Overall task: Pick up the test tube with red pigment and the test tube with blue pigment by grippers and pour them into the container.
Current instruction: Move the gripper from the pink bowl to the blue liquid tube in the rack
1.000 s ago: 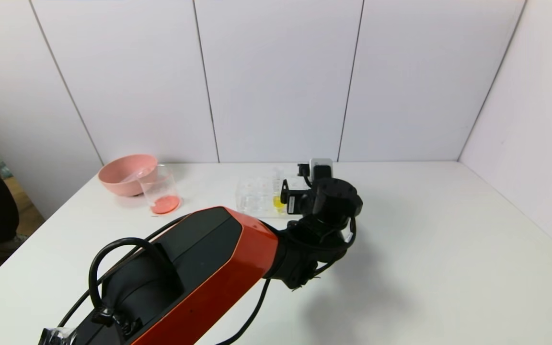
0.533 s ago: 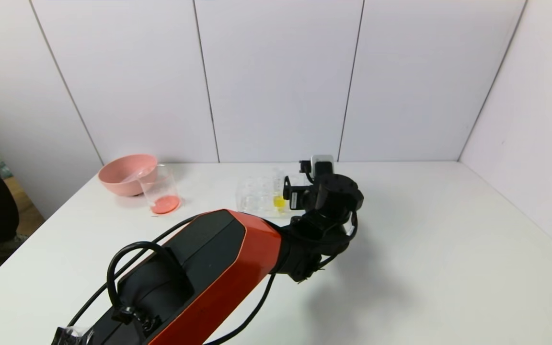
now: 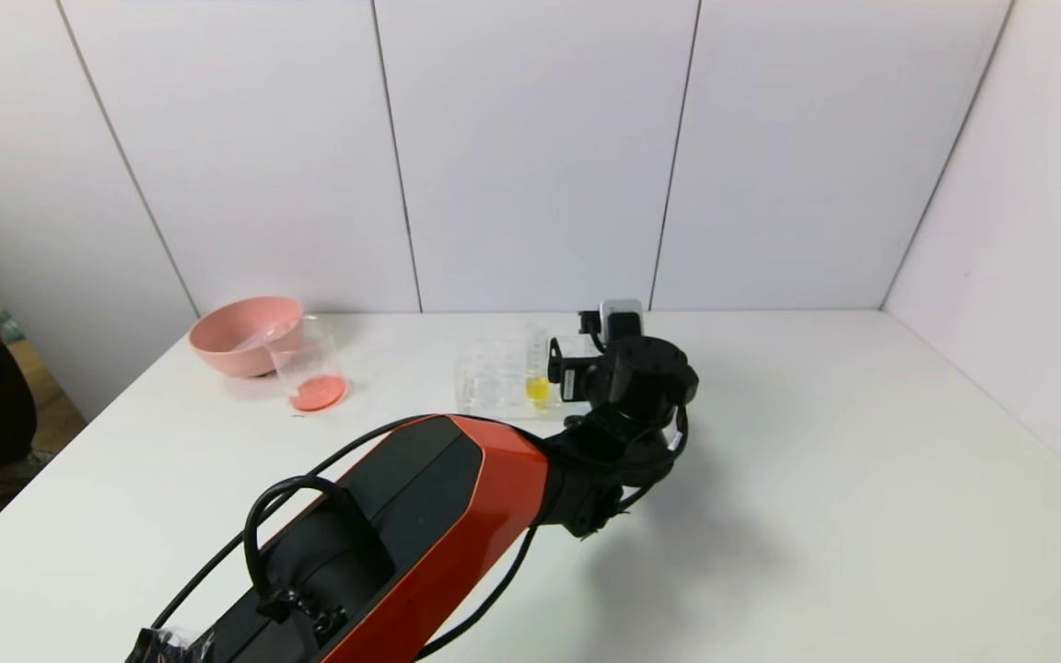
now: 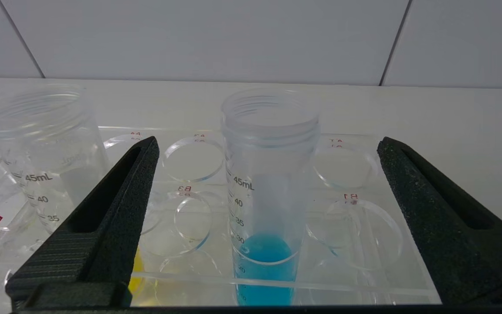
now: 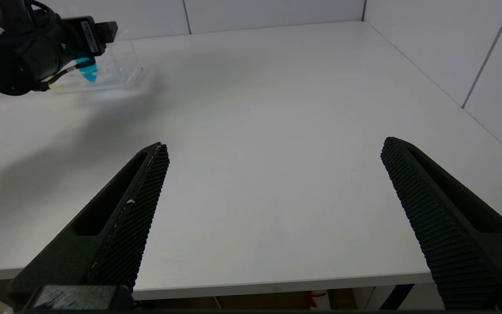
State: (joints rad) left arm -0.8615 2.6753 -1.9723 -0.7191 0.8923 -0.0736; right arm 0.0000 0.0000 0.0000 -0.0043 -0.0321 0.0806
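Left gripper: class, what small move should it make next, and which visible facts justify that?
Probably close. The left gripper is open, with the blue tube upright in the rack between its fingers, untouched. The beaker already holds red liquid.

Bright even light, soft shadows, sharp

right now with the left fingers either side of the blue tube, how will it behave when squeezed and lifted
The test tube with blue pigment looks like rigid clear plastic, so it probably won't flex between the open left gripper fingers. Its smooth round wall may slip or twist. It has no cap and liquid only near the bottom, so it is likely light, but tilting could spill. It stands in the rack.
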